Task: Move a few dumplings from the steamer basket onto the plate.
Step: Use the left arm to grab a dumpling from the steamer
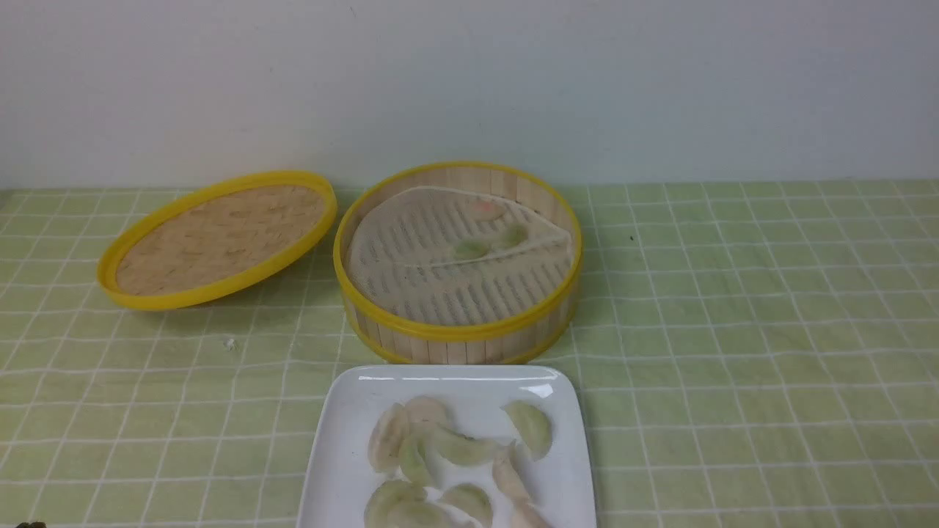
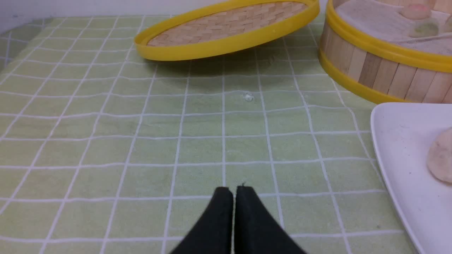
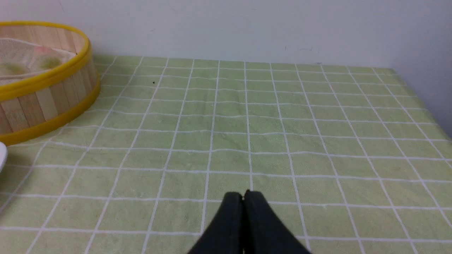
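Observation:
The steamer basket stands mid-table with three dumplings on its whitish liner, two green and one pinkish. The white plate sits right in front of it and holds several dumplings. Neither gripper shows in the front view. In the left wrist view my left gripper is shut and empty over the cloth, left of the plate and basket. In the right wrist view my right gripper is shut and empty over the cloth, right of the basket.
The shallow yellow-rimmed woven lid lies tilted to the left of the basket, its right edge by the basket wall. A small white crumb lies on the green checked tablecloth. A white wall runs along the table's far edge.

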